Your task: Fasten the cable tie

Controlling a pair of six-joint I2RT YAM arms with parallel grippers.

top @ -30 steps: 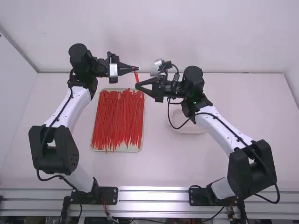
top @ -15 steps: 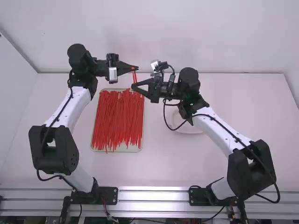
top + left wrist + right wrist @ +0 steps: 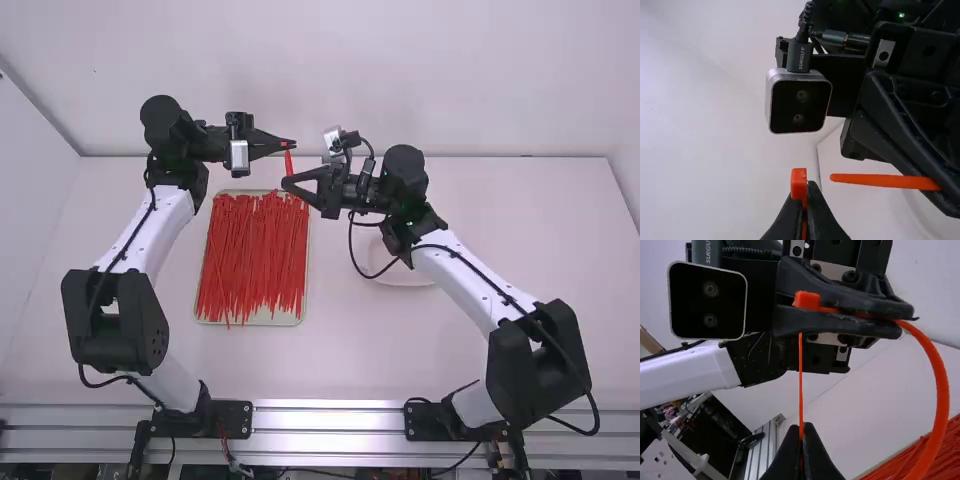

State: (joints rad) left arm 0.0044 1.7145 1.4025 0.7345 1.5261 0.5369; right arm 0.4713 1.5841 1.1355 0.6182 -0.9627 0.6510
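Observation:
A red cable tie is held in the air between both grippers, bent into a loop. My left gripper is shut on its square head, which also shows in the right wrist view as head. My right gripper is shut on the thin tail, whose tip points just below the head. The two grippers sit close together above the far end of the tray.
The tray holds a thick pile of several red cable ties. A white plate lies on the table under my right arm. Bare white table stretches to the right and left.
My right gripper has stayed almost in place. The left arm has pulled back slightly.

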